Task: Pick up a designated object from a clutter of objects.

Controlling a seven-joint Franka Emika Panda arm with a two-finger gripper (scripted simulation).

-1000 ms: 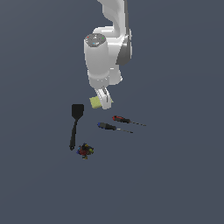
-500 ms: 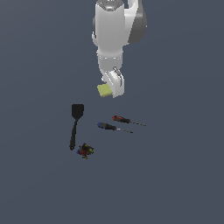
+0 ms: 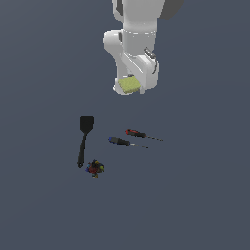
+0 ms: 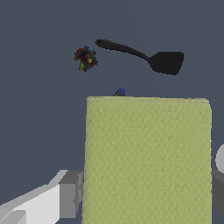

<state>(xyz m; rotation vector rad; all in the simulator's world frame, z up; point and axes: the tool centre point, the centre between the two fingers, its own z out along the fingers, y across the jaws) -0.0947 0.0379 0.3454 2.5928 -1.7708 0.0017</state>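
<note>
The yellow-green sponge-like block (image 3: 129, 85) is held in my gripper (image 3: 130, 88), well above the floor and the other objects. In the wrist view the block (image 4: 148, 159) fills most of the frame, clamped between my two grey fingers (image 4: 70, 194). Below lie the black spatula (image 3: 84, 139), the red-handled screwdriver (image 3: 135, 133), the blue-handled screwdriver (image 3: 119, 141) and the small multicoloured lump (image 3: 94, 168). The wrist view shows the spatula (image 4: 148, 56), the lump (image 4: 85, 57) and only the blue handle tip (image 4: 120, 92) past the block's edge.
The objects lie on a plain dark grey floor (image 3: 195, 195). The arm's white body (image 3: 139, 29) rises out of the exterior view at the top.
The arm has risen with the block in its gripper, moving up and toward the exterior view's right. The spatula, screwdrivers and lump have not moved.
</note>
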